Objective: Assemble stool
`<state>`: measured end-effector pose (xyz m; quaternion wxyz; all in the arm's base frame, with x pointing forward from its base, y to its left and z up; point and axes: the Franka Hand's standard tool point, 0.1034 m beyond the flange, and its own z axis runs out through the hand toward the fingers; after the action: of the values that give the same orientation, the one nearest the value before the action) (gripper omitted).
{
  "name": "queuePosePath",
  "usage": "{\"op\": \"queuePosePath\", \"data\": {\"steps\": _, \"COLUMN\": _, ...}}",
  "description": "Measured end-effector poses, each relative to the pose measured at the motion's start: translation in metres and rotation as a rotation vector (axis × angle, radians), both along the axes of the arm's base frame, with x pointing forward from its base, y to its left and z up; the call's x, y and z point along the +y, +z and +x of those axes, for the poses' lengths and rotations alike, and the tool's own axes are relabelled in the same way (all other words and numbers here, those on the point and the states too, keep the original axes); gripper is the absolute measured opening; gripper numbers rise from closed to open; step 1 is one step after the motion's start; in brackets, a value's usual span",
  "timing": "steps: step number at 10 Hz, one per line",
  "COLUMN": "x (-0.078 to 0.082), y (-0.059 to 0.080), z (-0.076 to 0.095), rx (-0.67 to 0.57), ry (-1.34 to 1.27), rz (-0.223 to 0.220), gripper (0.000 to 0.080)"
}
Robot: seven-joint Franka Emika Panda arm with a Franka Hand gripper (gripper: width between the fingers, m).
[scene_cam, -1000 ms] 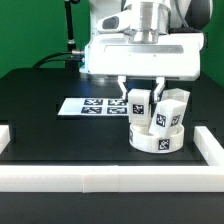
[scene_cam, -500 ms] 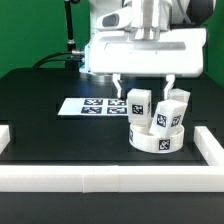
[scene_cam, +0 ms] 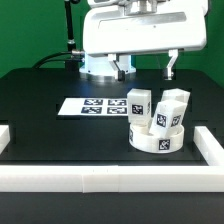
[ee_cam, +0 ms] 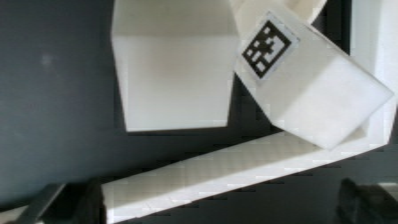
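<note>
The stool's round white seat (scene_cam: 155,141) lies on the black table at the exterior view's right. Three white blocky legs with black-and-white tags stand on it: one at the back left (scene_cam: 138,103), one at the back right (scene_cam: 176,103), one in front (scene_cam: 160,120). My gripper (scene_cam: 146,68) hangs open and empty well above the legs, touching nothing. In the wrist view I look down on the legs (ee_cam: 178,70), one of them with a tag (ee_cam: 270,48), and my dark fingertips (ee_cam: 50,204) show at the picture's edge, wide apart.
The marker board (scene_cam: 94,106) lies flat to the left of the stool in the exterior view. Long white border rails run along the table's front (scene_cam: 100,178), right (scene_cam: 210,148) and left (scene_cam: 5,136). The robot's white base (scene_cam: 100,66) stands behind.
My gripper has risen straight up, from its fingers either side of the back left leg to well above it. The legs and seat have not moved.
</note>
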<state>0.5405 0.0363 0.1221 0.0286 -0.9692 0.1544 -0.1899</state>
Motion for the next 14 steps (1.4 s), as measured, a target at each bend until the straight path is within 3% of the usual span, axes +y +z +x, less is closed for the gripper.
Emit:
{"op": "queuePosePath", "data": {"steps": 4, "x": 0.001, "y": -0.004, "z": -0.003, "rx": 0.058, "ry": -0.004, "rz": 0.025, "gripper": 0.0649}}
{"op": "queuePosePath", "data": {"steps": 6, "x": 0.002, "y": -0.012, "z": -0.011, "rx": 0.198, "ry": -0.03, "rz": 0.083, "gripper": 0.0649}}
{"op": "queuePosePath", "data": {"steps": 8, "x": -0.009, "y": -0.013, "z": -0.013, "rx": 0.331, "ry": 0.021, "rz": 0.125, "gripper": 0.0649}}
{"op": "queuePosePath", "data": {"steps": 10, "x": -0.009, "y": -0.012, "z": -0.014, "rx": 0.478, "ry": 0.019, "rz": 0.191, "gripper": 0.0649}}
{"op": "queuePosePath", "data": {"steps": 13, "x": -0.011, "y": -0.016, "z": -0.013, "rx": 0.476, "ry": 0.005, "rz": 0.182, "gripper": 0.0649}}
{"op": "queuePosePath", "data": {"steps": 14, "x": -0.011, "y": -0.021, "z": -0.016, "rx": 0.473, "ry": -0.006, "rz": 0.157, "gripper": 0.0649}}
